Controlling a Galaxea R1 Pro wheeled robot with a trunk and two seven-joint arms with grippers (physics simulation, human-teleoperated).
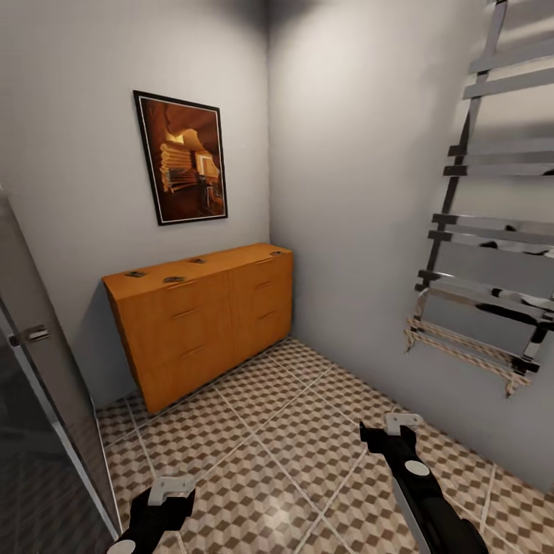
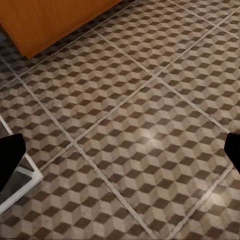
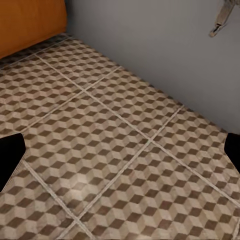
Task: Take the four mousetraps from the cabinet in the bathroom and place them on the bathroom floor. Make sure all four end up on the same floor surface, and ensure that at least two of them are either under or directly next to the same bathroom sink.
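The orange-brown cabinet [image 1: 208, 315] stands against the far wall in the corner. Several small flat mousetraps lie on its top, among them one near the left end [image 1: 136, 274], one beside it [image 1: 174, 279] and one at the right end [image 1: 275, 253]. The cube-patterned bathroom floor [image 1: 269, 446] stretches between me and it. My left gripper [image 1: 171, 488] and right gripper [image 1: 403, 422] hang low over the tiles, well short of the cabinet. In the wrist views each gripper, left [image 2: 120, 155] and right [image 3: 120, 152], is open over bare tiles with nothing held. The sink is out of view.
A glass shower door [image 1: 38, 400] with a pale frame foot [image 2: 20, 185] borders the left side. A chrome towel rail [image 1: 492, 231] hangs on the right wall. A framed picture [image 1: 181, 158] hangs above the cabinet.
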